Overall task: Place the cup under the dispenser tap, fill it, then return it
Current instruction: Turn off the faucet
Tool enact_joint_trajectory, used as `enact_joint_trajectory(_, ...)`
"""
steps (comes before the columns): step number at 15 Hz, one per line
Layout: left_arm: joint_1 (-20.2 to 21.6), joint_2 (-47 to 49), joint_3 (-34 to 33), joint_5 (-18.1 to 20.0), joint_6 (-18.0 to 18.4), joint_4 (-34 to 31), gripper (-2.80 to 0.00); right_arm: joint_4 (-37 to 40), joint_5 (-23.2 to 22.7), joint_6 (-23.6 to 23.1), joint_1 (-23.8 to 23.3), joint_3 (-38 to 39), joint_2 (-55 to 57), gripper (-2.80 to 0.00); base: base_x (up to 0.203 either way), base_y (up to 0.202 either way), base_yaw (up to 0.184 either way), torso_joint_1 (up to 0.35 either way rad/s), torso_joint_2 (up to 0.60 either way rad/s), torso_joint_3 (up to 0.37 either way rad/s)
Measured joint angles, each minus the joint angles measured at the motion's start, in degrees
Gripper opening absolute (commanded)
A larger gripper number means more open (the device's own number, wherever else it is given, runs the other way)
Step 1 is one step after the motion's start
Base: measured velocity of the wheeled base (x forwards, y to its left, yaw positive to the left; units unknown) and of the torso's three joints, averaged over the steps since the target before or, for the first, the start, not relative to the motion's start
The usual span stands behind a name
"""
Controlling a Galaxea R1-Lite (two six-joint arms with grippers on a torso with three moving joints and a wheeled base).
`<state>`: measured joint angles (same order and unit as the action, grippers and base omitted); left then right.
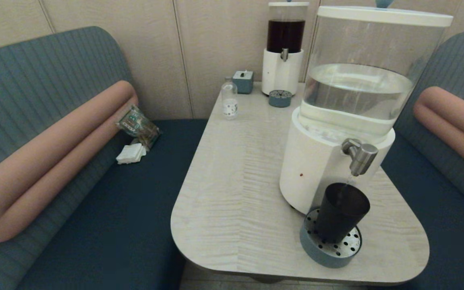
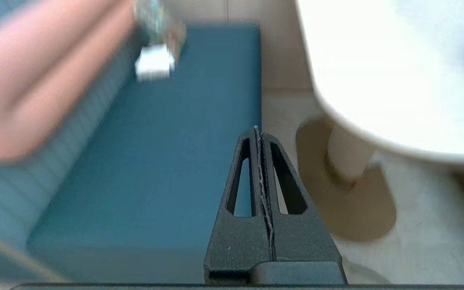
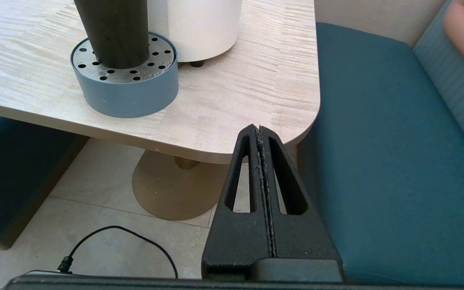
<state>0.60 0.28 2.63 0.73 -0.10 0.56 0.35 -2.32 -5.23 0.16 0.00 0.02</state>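
Observation:
The black cup (image 1: 341,212) stands upright on the blue drip tray (image 1: 328,251), right under the steel dispenser tap (image 1: 360,156) of the large white-based dispenser (image 1: 316,169). A thin stream of water falls from the tap into the cup. In the right wrist view the cup (image 3: 111,32) and the drip tray (image 3: 127,86) sit near the table's corner. My right gripper (image 3: 259,129) is shut and empty, by the table's edge. My left gripper (image 2: 256,129) is shut and empty, low beside the left bench. Neither arm shows in the head view.
A smaller dispenser with dark liquid (image 1: 284,48), a small clear bottle (image 1: 229,100) and a grey-blue box (image 1: 243,81) stand at the table's back. A packet (image 1: 137,125) and white napkins (image 1: 131,154) lie on the left bench. A black cable (image 3: 115,237) runs on the floor.

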Motion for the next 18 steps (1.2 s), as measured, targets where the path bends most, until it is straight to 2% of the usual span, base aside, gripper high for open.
enact_joint_trajectory(1,0.0,0.67,3.4,0.71,0.0,-0.2,-2.8,-0.01,-0.02,0.0,0.0,0.0,0.0,-2.8,0.0,0.0,0.0,0.0,0.0,0.0)
enact_joint_trajectory(4,-0.05,8.74,20.18,4.88,-2.26,-0.21,-2.8,0.0,-0.02,0.02,0.0,0.0,0.0,-2.8,0.0,0.0,0.0,0.0,0.0,0.0)
enact_joint_trajectory(7,-0.07,21.59,33.09,13.35,-6.33,-0.42,-2.8,-0.01,-0.02,0.0,0.0,0.0,0.0,-2.8,0.0,0.0,0.0,0.0,0.0,0.0)
enact_joint_trajectory(10,-0.09,34.02,41.09,21.07,-7.76,-0.09,-2.8,-0.02,0.0,0.02,0.0,0.0,0.0,-2.8,0.0,0.0,0.0,0.0,0.0,0.0)
enact_joint_trajectory(16,-0.25,53.86,53.03,39.44,-8.5,-0.59,-2.8,0.0,0.0,0.02,0.0,0.0,0.0,-2.8,0.0,0.0,0.0,0.0,0.0,0.0)
enact_joint_trajectory(18,-2.46,59.06,56.71,45.99,-8.33,-2.09,-2.8,-0.02,0.0,0.0,0.0,0.0,0.0,-2.8,0.0,0.0,0.0,0.0,0.0,0.0)
